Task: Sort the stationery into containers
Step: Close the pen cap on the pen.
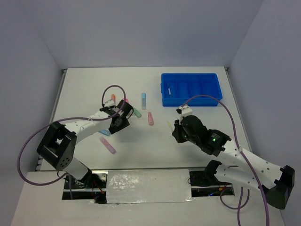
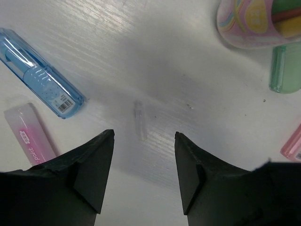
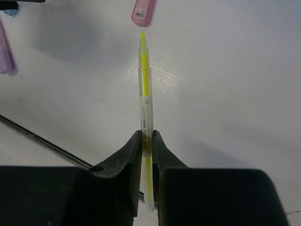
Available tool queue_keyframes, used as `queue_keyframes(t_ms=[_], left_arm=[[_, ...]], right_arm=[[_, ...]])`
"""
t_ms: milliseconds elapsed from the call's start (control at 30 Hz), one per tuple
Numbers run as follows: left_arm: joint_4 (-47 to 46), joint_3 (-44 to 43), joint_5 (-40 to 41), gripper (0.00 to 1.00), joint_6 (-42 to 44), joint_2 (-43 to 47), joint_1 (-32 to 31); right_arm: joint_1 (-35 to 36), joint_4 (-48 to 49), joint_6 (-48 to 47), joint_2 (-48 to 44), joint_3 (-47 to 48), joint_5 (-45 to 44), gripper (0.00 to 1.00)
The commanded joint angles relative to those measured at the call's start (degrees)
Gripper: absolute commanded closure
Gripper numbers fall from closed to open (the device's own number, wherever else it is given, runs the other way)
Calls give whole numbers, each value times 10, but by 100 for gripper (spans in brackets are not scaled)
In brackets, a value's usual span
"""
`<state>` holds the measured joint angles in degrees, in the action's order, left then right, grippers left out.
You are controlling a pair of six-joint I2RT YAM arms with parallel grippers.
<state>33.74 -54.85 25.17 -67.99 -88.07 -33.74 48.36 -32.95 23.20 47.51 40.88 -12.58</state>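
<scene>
My right gripper (image 3: 147,135) is shut on a thin yellow stick highlighter (image 3: 145,84) that points forward, held above the table; in the top view this gripper (image 1: 177,126) is at mid-table, below the blue tray (image 1: 190,100). My left gripper (image 2: 143,136) is open and empty over the table, with a small clear piece (image 2: 139,120) lying ahead of its jaws; in the top view it (image 1: 117,123) sits among the scattered highlighters. A blue highlighter (image 2: 43,81) and a pink one (image 2: 31,140) lie to its left. A green one (image 2: 286,68) lies to its right.
More highlighters lie at mid-table: orange-capped (image 1: 112,99), green (image 1: 137,112), pink (image 1: 150,118), pale blue (image 1: 144,98), purple (image 1: 108,146). The tray holds a small white item (image 1: 168,89). A pastel rounded object (image 2: 249,21) is at the left wrist view's top right. The table's dark front edge strip crosses below the right gripper.
</scene>
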Motion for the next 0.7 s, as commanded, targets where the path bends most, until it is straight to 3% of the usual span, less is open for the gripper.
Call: queue_keyframes(t_ms=[0,667], left_arm=[[15,-15,24,35,-14,-17,5],[-10,11,4,52,-14,-72,-1]], right_arm=[[4,35,7,0,-1,12,100],[14,47,11,6,2,18,100]])
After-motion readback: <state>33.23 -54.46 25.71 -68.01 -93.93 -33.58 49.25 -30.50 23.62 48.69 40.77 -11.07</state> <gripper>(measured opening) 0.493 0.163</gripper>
